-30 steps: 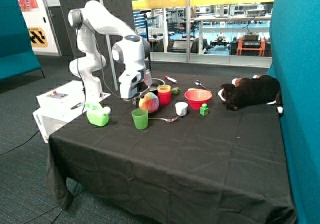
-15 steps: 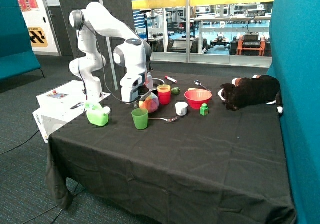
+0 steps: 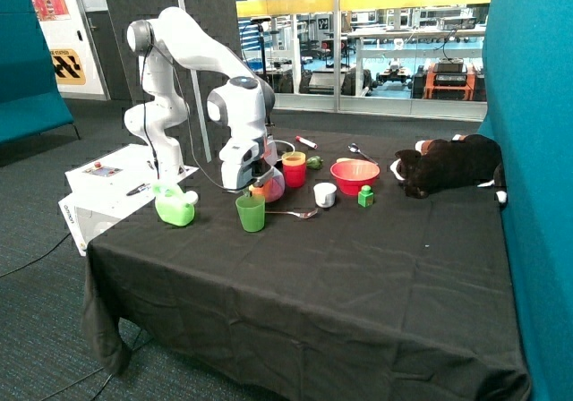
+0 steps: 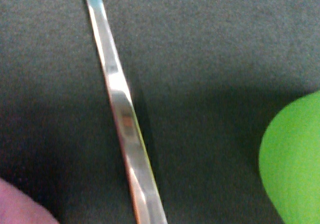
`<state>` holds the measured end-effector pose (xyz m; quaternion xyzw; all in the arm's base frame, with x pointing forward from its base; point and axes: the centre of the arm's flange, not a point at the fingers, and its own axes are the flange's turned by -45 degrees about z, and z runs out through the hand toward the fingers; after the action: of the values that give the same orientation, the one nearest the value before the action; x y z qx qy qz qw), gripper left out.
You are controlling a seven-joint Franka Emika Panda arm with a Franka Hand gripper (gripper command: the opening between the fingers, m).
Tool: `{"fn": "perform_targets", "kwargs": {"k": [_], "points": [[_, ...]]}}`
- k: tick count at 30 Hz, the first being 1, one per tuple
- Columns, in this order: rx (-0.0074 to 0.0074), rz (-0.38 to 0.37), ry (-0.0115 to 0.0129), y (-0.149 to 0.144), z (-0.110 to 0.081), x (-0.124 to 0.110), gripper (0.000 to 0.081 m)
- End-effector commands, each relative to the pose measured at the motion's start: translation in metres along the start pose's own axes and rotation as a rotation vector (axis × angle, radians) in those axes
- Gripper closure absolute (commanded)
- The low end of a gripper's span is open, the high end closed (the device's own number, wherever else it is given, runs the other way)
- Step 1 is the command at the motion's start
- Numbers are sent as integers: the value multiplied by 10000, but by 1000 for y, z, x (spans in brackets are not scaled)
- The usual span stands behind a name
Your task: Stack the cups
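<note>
The green cup [image 3: 251, 213] stands upright near the table's front, beside a metal fork [image 3: 293, 213]. The yellow cup [image 3: 294, 158] sits inside the pink-red cup [image 3: 294, 175] further back, next to the red bowl. My gripper [image 3: 253, 187] hangs low just behind and above the green cup, in front of a multicoloured ball [image 3: 271, 184]. In the wrist view the fork handle [image 4: 124, 116] crosses the black cloth, the green cup's edge [image 4: 292, 159] shows at one side and a pink bit of the ball [image 4: 17, 206] in a corner.
A short white cup [image 3: 325, 195], a wide red bowl [image 3: 354, 176] and a green block [image 3: 365, 196] stand past the cups. A green jug [image 3: 175, 207] is near the table corner. A plush toy [image 3: 448, 164], a marker [image 3: 306, 141] and a spoon [image 3: 359, 153] lie behind.
The arm has swung the gripper forward and down, from behind the ball towards the green cup. The cups have not moved.
</note>
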<state>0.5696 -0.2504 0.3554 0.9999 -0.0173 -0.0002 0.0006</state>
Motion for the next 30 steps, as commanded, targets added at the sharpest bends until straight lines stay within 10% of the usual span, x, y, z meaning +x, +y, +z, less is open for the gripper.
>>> {"fn": "perform_targets", "kwargs": {"k": [1,13,19,30], "points": [[12,-52,4,-2,11,6,357],[12,62,4,4,20,12,416],[12,124,4,4,21,14,788],[12,115,4,1,21,13,808]]}}
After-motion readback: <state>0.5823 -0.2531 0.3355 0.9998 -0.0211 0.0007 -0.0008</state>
